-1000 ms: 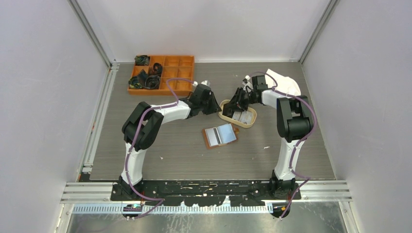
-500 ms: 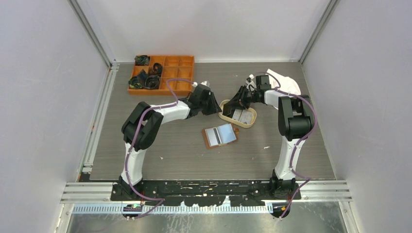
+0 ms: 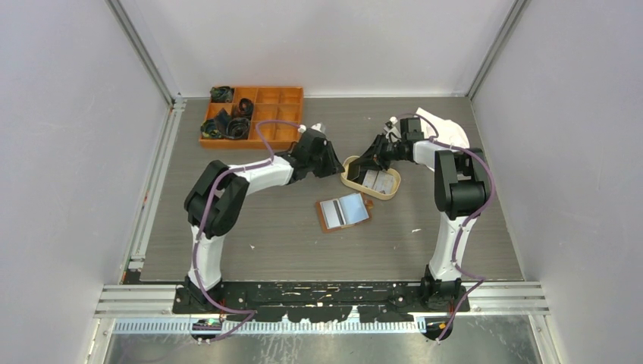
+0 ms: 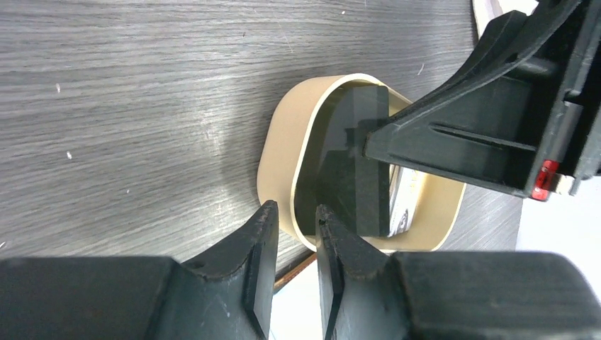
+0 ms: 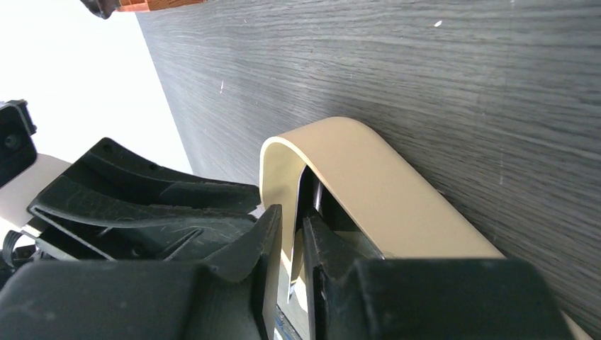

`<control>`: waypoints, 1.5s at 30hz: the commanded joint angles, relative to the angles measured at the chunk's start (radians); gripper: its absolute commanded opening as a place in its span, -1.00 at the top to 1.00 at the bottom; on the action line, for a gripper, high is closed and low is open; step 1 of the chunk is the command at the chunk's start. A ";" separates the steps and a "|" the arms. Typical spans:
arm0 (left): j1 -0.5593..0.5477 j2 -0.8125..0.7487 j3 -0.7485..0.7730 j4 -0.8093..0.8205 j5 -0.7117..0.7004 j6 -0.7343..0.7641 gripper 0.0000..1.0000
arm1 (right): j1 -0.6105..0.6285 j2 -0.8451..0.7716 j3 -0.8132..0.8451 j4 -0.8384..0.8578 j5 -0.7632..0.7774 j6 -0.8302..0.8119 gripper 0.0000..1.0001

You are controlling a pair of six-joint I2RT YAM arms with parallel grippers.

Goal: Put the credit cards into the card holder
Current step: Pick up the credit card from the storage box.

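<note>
Right pincer (image 5: 292,234) tips and black card (image 4: 354,166) half-hidden behind tray (image 5: 375,184) rim

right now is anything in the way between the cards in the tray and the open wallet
Nothing lies on the bare table between the oval tray and the open brown wallet. The only barrier is the tray's raised rim, which the black card must be lifted over. Both grippers crowd that tray.

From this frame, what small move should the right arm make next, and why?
Probably close the fingers on the black card in the tray. The right gripper is still part open at the card's edge, which stands tilted inside the rim, while the open card holder waits nearby. The left gripper hovers beside the rim.
</note>
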 commanded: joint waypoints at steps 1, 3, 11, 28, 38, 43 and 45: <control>0.006 -0.101 -0.007 -0.005 -0.004 0.048 0.46 | -0.006 -0.008 0.009 -0.015 0.012 -0.019 0.57; 0.007 -0.125 -0.017 -0.009 -0.005 0.069 0.46 | -0.006 -0.003 0.016 -0.036 0.024 -0.032 0.61; 0.007 -0.243 -0.087 -0.010 0.059 0.170 0.47 | -0.003 0.011 0.021 -0.039 0.017 -0.034 0.74; 0.101 -0.702 -0.532 0.178 0.283 0.286 0.09 | -0.036 -0.067 0.058 -0.156 0.037 -0.145 0.91; 0.214 -0.816 -0.704 0.319 0.375 0.173 -0.12 | -0.063 -0.165 0.075 -0.270 -0.049 -0.318 0.94; 0.218 -0.945 -0.781 0.352 0.307 0.140 -0.06 | -0.101 -0.248 0.037 -0.256 -0.140 -0.352 0.94; 0.219 -1.040 -0.825 0.377 0.273 0.139 -0.06 | -0.100 -0.287 0.014 -0.245 -0.194 -0.360 0.94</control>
